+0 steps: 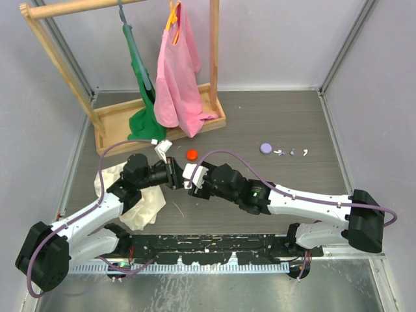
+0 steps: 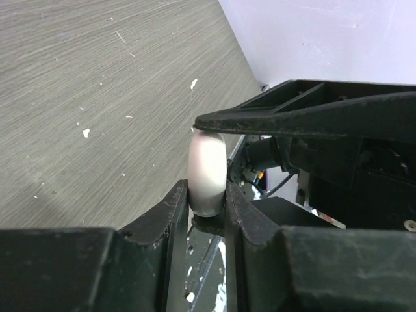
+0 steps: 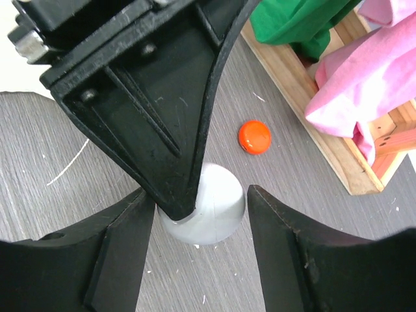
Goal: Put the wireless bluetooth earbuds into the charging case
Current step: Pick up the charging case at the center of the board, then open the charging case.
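A small round lavender object lies on the table at the right middle. Tiny white earbuds (image 1: 280,153) lie just right of it, one further out (image 1: 304,153). My left gripper (image 1: 173,174) is shut on a pale white rounded puck-like object (image 2: 207,170), gripped edge-on between its fingers (image 2: 170,207). My right gripper (image 1: 194,177) faces it, and its open jaws straddle the same white object (image 3: 218,207) without clamping it. One left finger (image 3: 175,130) overlaps the object in the right wrist view. Both grippers are far left of the lavender object.
A red-orange cap (image 1: 192,155) lies just behind the grippers and also shows in the right wrist view (image 3: 254,136). A wooden rack (image 1: 117,123) with green and pink garments stands at the back left. A cream cloth (image 1: 133,205) lies under the left arm.
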